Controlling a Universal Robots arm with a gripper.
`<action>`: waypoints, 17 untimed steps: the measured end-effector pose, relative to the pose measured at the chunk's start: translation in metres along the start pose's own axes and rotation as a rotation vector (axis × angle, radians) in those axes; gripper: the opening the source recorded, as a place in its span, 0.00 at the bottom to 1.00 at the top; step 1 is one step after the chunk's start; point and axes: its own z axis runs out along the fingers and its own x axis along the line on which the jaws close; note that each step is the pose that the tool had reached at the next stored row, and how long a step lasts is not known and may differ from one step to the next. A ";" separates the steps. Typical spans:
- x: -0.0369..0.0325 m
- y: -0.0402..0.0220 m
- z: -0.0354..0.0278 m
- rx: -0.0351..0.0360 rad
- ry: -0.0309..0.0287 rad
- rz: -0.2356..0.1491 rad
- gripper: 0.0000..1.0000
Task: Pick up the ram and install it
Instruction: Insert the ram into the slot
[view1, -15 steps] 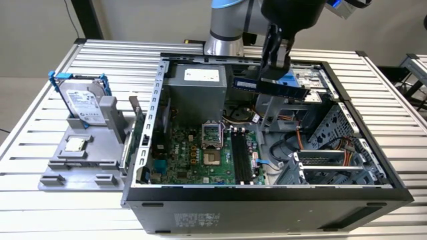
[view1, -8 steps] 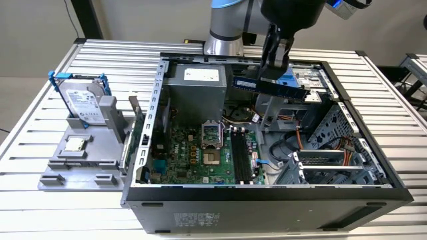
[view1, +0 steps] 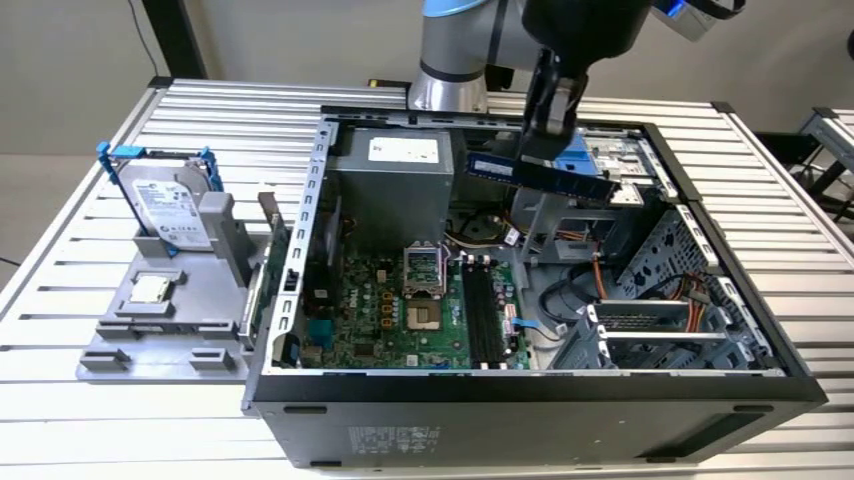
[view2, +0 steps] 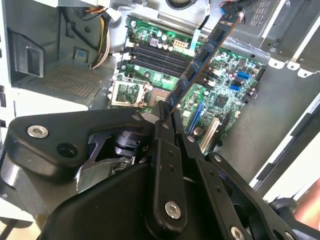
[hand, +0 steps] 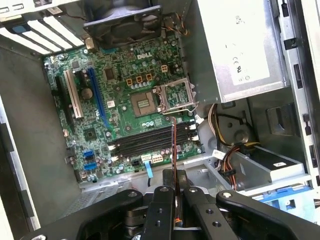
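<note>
The ram (view1: 541, 175) is clamped edge-up between the claw's (view1: 546, 148) closed fingers, jutting out on both sides. The arm reaches steeply down over the open computer case (view1: 534, 398). The black memory slots (view1: 483, 318) lie well below the claw.

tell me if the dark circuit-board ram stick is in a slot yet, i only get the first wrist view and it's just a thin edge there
Observer: No. In the exterior view the flat dark blue ram stick hangs clamped in the black gripper above the open grey computer case, apart from the black plastic memory slots.
Operator: can you see its flat side
Observer: Yes, the second wrist view shows its broad side slanting away from the gripper.
Operator: anything outside the case
Observer: A silver hard drive in a blue frame stands on a grey plastic holder at the exterior view's left.
</note>
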 end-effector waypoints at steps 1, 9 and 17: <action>0.0000 0.0000 0.0000 0.0003 -0.0004 0.013 0.00; 0.0000 0.0000 0.0000 0.0022 -0.0034 0.116 0.00; 0.0000 0.0000 0.0000 0.0037 -0.0057 0.200 0.00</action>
